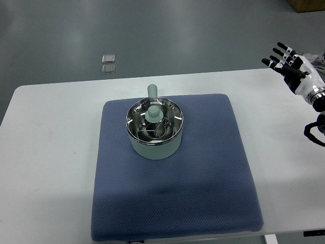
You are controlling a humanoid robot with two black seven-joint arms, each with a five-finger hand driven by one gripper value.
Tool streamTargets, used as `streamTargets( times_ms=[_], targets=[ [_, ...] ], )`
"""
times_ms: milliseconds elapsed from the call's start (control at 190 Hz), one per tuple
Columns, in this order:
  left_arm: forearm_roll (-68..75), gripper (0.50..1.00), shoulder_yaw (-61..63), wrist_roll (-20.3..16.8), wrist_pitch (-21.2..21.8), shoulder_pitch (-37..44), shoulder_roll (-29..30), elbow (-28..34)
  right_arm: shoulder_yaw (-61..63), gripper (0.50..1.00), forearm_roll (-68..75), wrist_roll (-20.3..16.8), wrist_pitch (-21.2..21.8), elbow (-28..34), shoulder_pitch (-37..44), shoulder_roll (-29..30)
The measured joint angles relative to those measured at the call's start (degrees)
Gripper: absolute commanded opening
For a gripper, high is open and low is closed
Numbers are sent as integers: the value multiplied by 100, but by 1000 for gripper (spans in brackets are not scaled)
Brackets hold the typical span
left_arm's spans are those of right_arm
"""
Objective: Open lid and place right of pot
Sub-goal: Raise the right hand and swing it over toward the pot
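Note:
A pale green pot point(154, 144) stands on a blue mat point(172, 168) on the white table point(51, 152). Its glass lid point(154, 120) with a steel rim sits on the pot, with a pale green knob point(153, 112) in the middle. The pot's handle point(152, 91) points toward the far side. My right hand point(285, 60) hovers at the far right edge of the table, well away from the pot, with its fingers spread and holding nothing. My left arm does not show.
Two small clear squares point(108, 64) lie on the grey floor beyond the table. A black cable point(314, 131) loops at the right edge. The mat has bare room to the right of the pot point(213, 137).

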Motion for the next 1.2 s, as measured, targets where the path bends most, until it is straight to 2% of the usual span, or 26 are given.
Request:
streamTargets(
  times_ms=[284,458,589,784,989,1199],
  targets=[
    [0,1000,0,0,0,-1,0,0,-376,893,-1413,280,141,1132,540,-959],
    [0,1000,0,0,0,0,0,0,-373,893,-2313,255,391,1260,1007,-1017],
    [0,1000,0,0,0,-4,0,0,-464,893,-2473,258,551,1322,1329,-1107],
    [0,1000,1,-1,0,-5,0,0,-1604,897,-2492,441,722,1803,2246,-1629],
    [0,1000,2,0,0,-1,0,0,-2690,897,-2789,547,855,2202,3099,-1662],
    [0,1000,2,0,0,-1,0,0,-3899,897,-3205,555,882,2428,4087,-1397]
  ],
)
